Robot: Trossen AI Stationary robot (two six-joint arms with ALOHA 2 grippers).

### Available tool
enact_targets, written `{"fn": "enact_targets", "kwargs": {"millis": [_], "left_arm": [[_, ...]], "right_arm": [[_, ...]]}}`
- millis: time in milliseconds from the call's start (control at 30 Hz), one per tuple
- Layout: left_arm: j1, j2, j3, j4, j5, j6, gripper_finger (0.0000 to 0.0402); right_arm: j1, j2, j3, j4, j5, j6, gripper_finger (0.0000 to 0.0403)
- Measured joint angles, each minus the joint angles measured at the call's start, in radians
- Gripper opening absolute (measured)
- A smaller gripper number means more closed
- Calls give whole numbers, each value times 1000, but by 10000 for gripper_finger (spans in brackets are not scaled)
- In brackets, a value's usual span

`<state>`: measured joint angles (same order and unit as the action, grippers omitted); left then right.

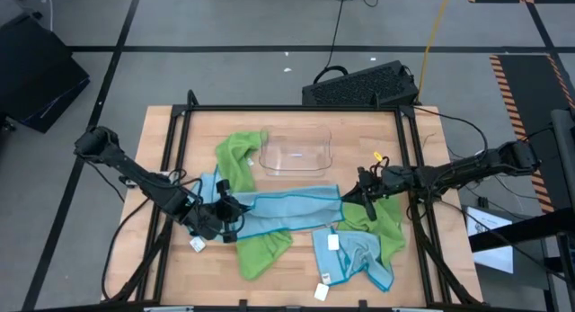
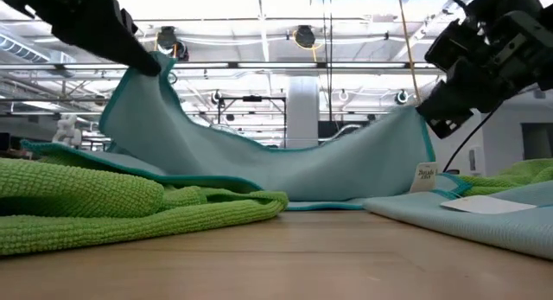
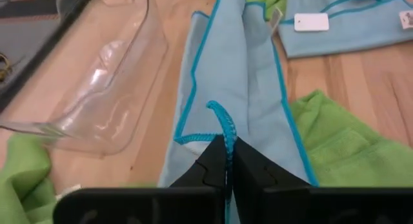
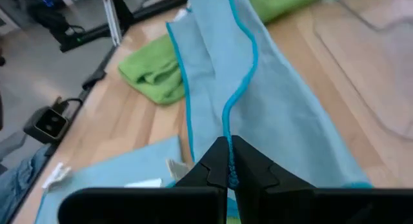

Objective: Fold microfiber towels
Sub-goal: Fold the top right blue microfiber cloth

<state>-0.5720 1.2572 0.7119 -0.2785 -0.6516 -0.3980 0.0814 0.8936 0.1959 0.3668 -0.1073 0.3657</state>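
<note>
Here, left pincer (image 3: 226, 161) and right pincer (image 4: 230, 161) pinching blue towel (image 1: 287, 207) ends, tray (image 1: 296, 156) partly cloth-hidden.

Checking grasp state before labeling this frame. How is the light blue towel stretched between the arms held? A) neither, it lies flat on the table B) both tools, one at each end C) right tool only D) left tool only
B: the left tool is shut on one edge of the light blue towel and the right tool on the opposite edge, with the low view showing the cloth sagging between them.
</note>
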Motion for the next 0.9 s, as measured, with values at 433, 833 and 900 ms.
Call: {"fn": "enact_targets", "kwargs": {"millis": [433, 833, 900], "left_arm": [[92, -33, -10, 15, -275, 155, 5], [126, -213, -9, 139, -297, 382, 4], [126, -213, -9, 98, -293, 358, 7]], "right_arm": [[-82, 3, 0, 201, 284, -219, 4], [-208, 4, 0, 285, 209, -265, 4], [-209, 4, 0, 236, 209, -255, 4]]}}
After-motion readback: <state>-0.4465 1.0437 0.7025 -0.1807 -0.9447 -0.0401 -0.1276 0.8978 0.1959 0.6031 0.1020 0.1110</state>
